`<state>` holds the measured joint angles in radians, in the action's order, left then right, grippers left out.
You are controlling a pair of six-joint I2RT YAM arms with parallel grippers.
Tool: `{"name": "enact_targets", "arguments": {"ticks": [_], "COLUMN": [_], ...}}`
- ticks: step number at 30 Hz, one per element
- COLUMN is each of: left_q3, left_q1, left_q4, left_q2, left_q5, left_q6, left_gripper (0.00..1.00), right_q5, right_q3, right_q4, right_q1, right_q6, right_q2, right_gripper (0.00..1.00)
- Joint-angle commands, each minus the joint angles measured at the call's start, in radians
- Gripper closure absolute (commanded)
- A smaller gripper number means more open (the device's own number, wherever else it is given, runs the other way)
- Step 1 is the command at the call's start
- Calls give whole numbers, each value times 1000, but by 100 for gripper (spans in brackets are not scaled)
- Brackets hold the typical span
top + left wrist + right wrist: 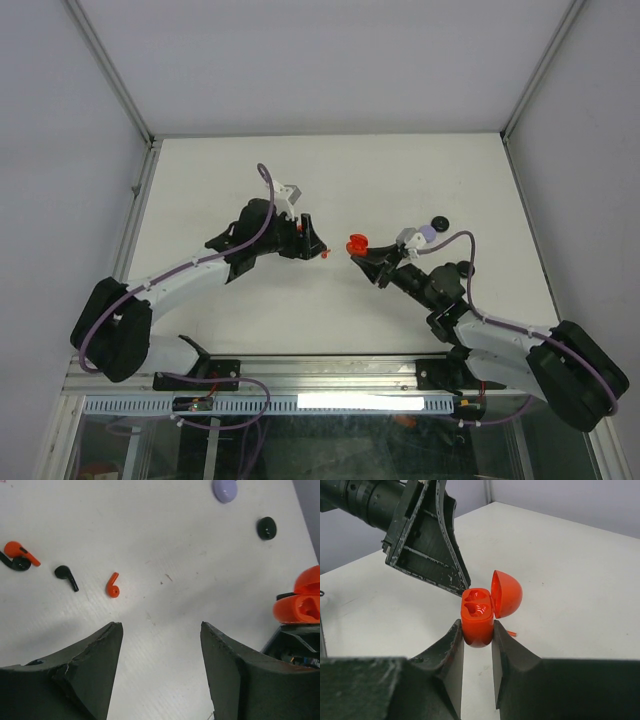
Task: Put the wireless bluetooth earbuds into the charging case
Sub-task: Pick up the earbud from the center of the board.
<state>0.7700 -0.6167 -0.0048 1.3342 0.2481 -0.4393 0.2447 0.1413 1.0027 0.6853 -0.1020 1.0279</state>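
Right hand (477, 632) is clamped on the red charging case (479, 615), its fingers pinching the lower half, with the lid tipped open and both wells bare. Facing the case's open side, the left hand (160, 630) hovers over the desk (165, 540) with fingers apart and nothing between them. A red earbud (113, 585) lies loose and flat on the desk near the case, just ahead of those fingertips. Farther from the case on the same side lie a black earbud (66, 576) and then a second red earbud (20, 552), which rests against another black one. A lavender case (225, 490) and a black case (266, 528) sit well apart from the red case. The step in hand looks like picking up the nearer red bud, the colour match for this case. To do it well, the left hand should centre over the bud and sink until its tips almost brush the desk. Closing across the stem would leave the rounded head free to seat. Meanwhile the right hand should hold the case level, wells up and lid clear of the approach.
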Motion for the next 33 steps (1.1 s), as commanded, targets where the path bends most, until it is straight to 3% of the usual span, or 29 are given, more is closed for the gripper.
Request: {"name": "enact_targets", "arguments": {"ticks": [1, 14, 22, 33], "left_q3": [93, 317, 385, 435], "left_q1": [-40, -134, -160, -187], "left_q4": [-36, -219, -275, -310], "left_q2": [59, 360, 461, 526], "left_q5": [-138, -422, -478, -503], "left_q6": [-42, 5, 19, 27], "left_gripper": [36, 49, 60, 61], "right_q5": [-131, -221, -234, -234], "right_q3": [-18, -49, -53, -52], "right_q4": [151, 199, 203, 211], "right_q1": [4, 4, 4, 5], "right_q6": [10, -5, -10, -16], "right_q2": [30, 42, 44, 55], "right_gripper": [100, 100, 100, 100]}}
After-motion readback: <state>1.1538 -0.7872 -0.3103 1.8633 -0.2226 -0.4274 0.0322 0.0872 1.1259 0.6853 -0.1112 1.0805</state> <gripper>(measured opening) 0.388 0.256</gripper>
